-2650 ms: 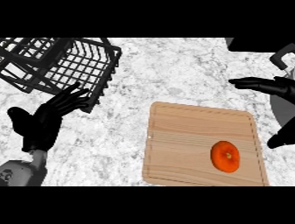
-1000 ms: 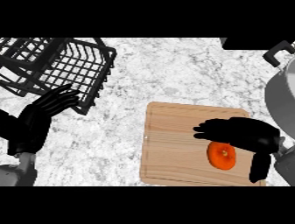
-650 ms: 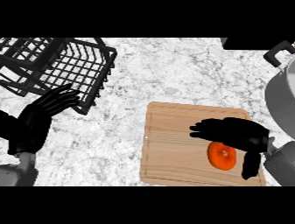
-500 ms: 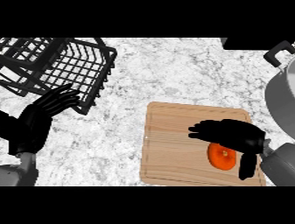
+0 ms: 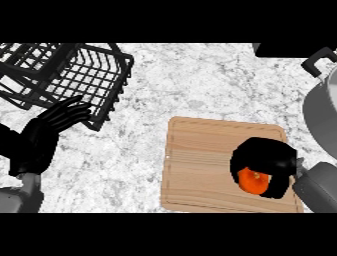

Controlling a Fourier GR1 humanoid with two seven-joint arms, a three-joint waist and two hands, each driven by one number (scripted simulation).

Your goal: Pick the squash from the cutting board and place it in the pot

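An orange squash lies on the wooden cutting board near its right edge. My right hand sits directly over it with fingers and thumb curled round the squash, hiding its upper part. The grey pot stands at the right edge of the head view, its black handle toward the back. My left hand rests open at the left, fingers up, beside the wire basket.
A black wire dish rack occupies the back left of the marbled counter. A dark object shows at the top right behind the pot.
My right hand came in from the pot side onto the board, lowered over the squash and curled its fingers round it. The left hand stayed put.
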